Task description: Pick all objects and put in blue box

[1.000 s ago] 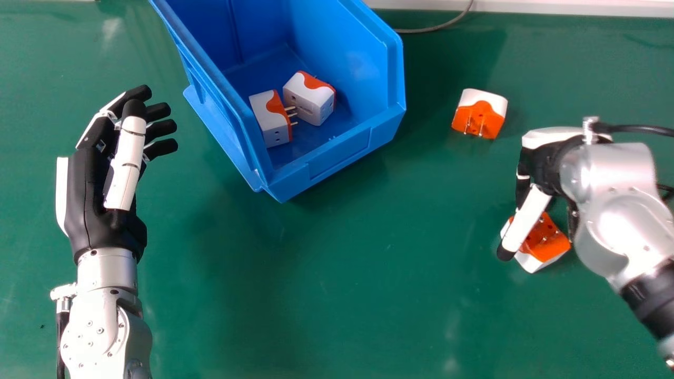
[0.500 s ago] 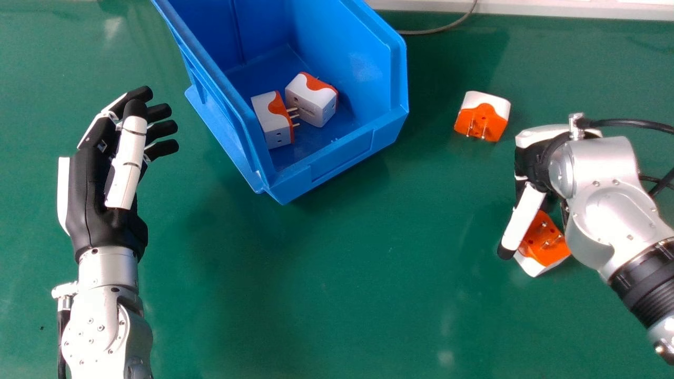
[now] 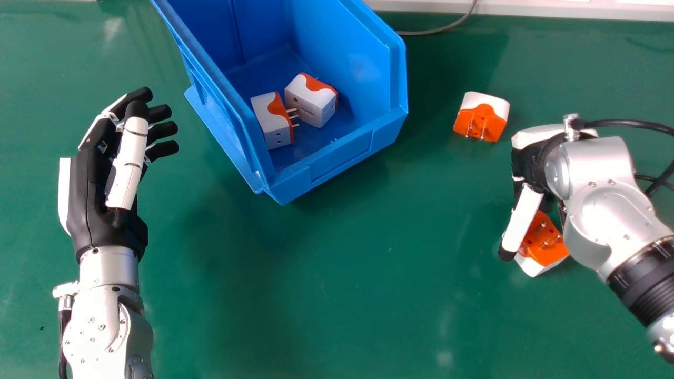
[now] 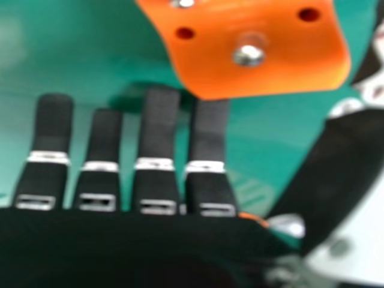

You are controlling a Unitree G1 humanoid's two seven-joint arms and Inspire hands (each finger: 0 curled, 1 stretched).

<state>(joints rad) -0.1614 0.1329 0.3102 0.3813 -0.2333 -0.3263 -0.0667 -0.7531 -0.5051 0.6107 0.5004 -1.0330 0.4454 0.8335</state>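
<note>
Leave the left hand (image 3: 87, 210) idle at left of the blue box (image 3: 342, 152), with fingers relaxed and empty. Count as stowed the left boxed adapter (image 3: 271, 120) and right boxed adapter (image 3: 310, 101): 2 in total. Reserve the far adapter (image 3: 481, 117) for a later cycle. At right, position the right hand (image 3: 523, 217) over the target adapter (image 3: 542, 242), lying prongs-up on the worktop (image 3: 368, 295). Note partly bent, partly open fingers, with no grip formed; cannot tell contact. Seat the body deeper between fingers and thumb before closing. Squeeze opposite side walls, avoiding the prongs. Lift clear before traversing.
</note>
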